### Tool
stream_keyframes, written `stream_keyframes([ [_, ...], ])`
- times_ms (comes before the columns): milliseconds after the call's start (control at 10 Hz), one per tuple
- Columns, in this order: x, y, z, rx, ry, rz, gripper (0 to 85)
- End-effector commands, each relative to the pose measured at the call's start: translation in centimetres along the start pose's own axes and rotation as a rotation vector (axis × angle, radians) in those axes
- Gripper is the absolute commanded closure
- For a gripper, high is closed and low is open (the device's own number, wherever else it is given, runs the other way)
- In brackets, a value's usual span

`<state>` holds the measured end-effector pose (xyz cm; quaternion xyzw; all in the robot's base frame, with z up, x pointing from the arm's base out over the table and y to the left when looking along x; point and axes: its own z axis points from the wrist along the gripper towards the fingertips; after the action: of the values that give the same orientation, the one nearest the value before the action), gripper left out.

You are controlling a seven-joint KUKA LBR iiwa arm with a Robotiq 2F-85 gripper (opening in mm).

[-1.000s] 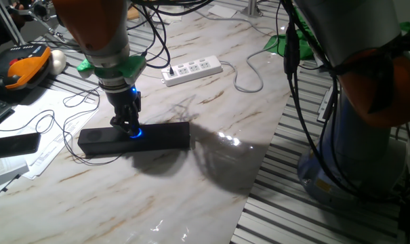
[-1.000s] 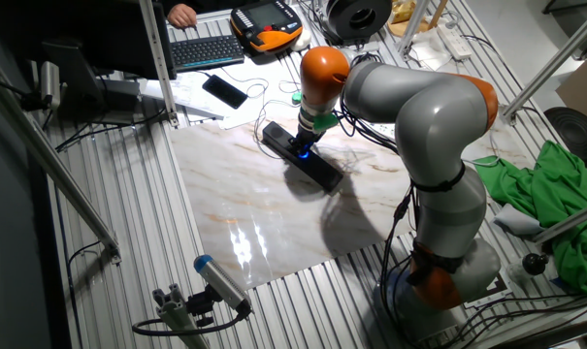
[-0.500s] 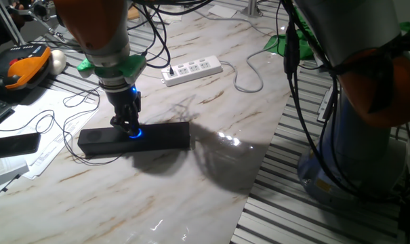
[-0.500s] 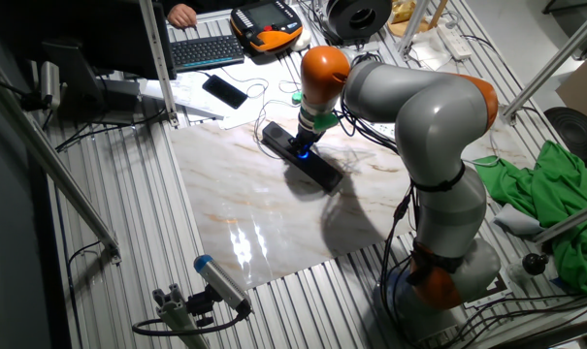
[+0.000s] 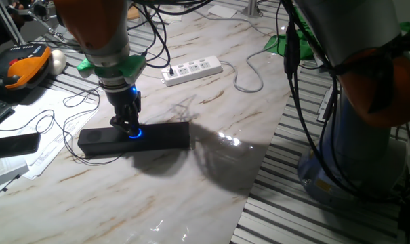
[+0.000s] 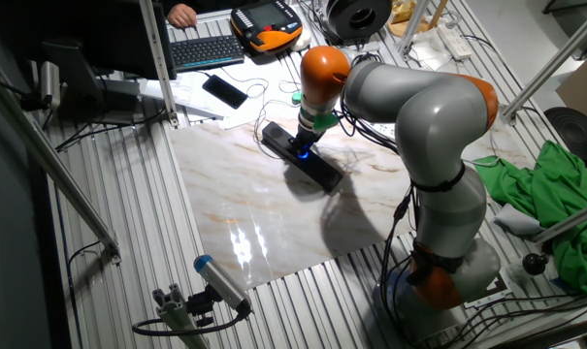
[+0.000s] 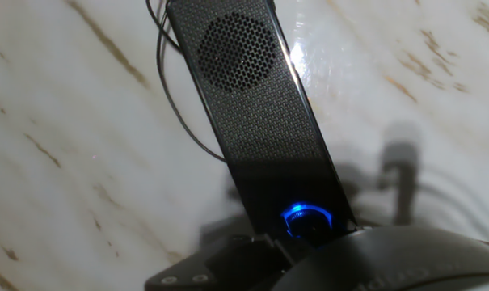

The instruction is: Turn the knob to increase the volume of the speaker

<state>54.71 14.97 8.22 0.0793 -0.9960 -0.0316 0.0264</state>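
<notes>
- Spanning most of both fixed views: marble-look table top (image 5: pixel 191 169), laid over a slatted metal bench (image 6: pixel 128 242).
- KUKA arm (image 6: pixel 419 126), grey with orange joints, reaches from its base at one edge of the slab, elbow high, wrist pointing straight down over the speaker.
- Green cloth (image 6: pixel 565 204) heaped off the slab beside the arm base.
- speaker (image 5: pixel 134 139) lies flat on the marble near the slab edge closest to the desk clutter; long black bar, mesh grille facing up, thin black cable trailing off one end.
- White power strip (image 5: pixel 192 70) on the marble, well apart from the speaker, one black plug in it.
- Keyboard (image 6: pixel 208 48) and orange pendant (image 6: pixel 266 21) off the slab, beyond the speaker.
- Flat black smartphone (image 5: pixel 13 144) on papers, near the speaker's end, not touching it.
- gripper (image 5: pixel 128 127) is down at the middle of the bar, fingers vertical, tips at the blue glow.
- knob (image 7: pixel 306 219) sits mid-bar, blue ring lit; in the hand view it is at the bottom of frame, partly under the gripper body.
- Jaw state: fingers look close together around the knob in one fixed view, but actual contact is hidden. Cannot tell if it is clamped on the knob or just sitting over it.
</notes>
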Motion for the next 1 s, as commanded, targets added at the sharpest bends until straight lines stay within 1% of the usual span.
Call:
stream_keyframes([
  [0,-0.01,0.03,-0.03,-0.004,-0.003,0.024,68.0],
  [200,0.00,0.05,-0.03,-0.010,-0.004,0.091,68.0],
  [300,0.00,0.03,0.00,-0.008,-0.003,0.108,68.0],
  [600,-0.01,0.01,0.01,-0.012,-0.011,0.186,68.0],
  [700,-0.01,0.00,0.02,-0.021,-0.007,0.221,68.0],
  [800,0.00,0.01,0.02,-0.022,-0.006,0.243,68.0],
  [900,0.00,0.01,0.03,-0.018,-0.006,0.266,68.0],
])
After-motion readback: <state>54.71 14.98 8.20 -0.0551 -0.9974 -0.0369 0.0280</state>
